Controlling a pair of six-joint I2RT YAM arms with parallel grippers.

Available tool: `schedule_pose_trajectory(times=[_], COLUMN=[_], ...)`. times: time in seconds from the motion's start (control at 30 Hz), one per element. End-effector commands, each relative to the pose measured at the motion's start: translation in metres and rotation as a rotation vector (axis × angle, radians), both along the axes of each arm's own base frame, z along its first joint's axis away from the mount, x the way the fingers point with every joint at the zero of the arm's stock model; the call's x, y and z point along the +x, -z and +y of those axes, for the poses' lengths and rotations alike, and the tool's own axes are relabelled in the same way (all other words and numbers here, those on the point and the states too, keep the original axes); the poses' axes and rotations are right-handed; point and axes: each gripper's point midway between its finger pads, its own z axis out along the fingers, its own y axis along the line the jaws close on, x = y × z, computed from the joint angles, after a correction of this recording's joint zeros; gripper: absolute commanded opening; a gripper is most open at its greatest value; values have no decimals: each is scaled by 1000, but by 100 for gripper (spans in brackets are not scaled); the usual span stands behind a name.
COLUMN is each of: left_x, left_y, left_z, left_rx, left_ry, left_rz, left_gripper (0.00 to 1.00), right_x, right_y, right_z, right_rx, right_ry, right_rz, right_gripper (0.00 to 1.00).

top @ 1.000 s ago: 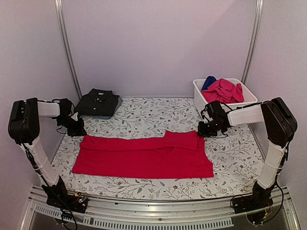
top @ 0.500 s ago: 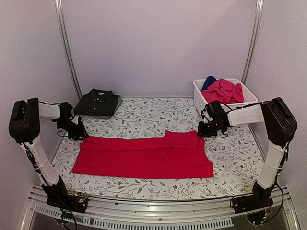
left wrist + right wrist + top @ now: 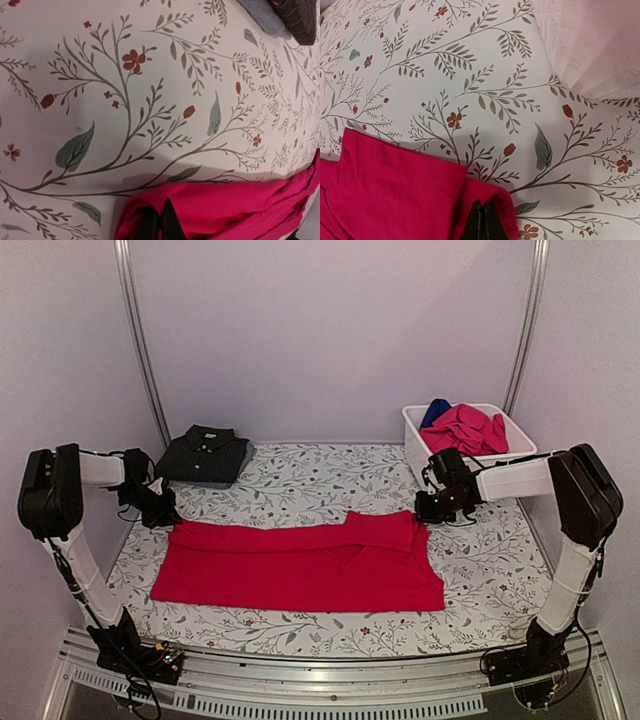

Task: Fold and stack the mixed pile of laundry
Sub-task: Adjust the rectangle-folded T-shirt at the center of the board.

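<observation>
The red tee [image 3: 300, 565] lies spread flat across the middle of the floral cloth. My left gripper [image 3: 165, 517] is at its far left corner. In the left wrist view that gripper [image 3: 160, 214] is shut, with the tee's corner [image 3: 235, 205] bunched around its tips. My right gripper [image 3: 432, 512] is at the tee's far right corner. In the right wrist view it [image 3: 483, 212] is shut on a fold of the tee. A folded charcoal polo [image 3: 205, 455] sits at the back left. A magenta garment [image 3: 465, 428] and a blue one [image 3: 435, 410] lie in the tub.
The white plastic tub [image 3: 415, 448] stands at the back right, just behind my right gripper, and its wall [image 3: 590, 45] shows in the right wrist view. The floral cloth [image 3: 300, 480] covers the table. The polo's edge [image 3: 300, 20] is close beyond my left gripper.
My left gripper shifted slightly right onto the tee's far left corner, opened briefly and closed on it. The right gripper kept its hold and barely moved.
</observation>
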Motion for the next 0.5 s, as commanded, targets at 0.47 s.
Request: schedule_pose_trajectory(times=[0.47], left_x=[40], left_y=[1], left_z=[26], left_rx=[13], left_ry=[-98], left_rz=[-122], left_gripper=[0], right_x=[32], right_y=[-27], right_z=[-17], right_rx=[-83], right_ry=[71], right_rz=[-132], right_gripper=[0])
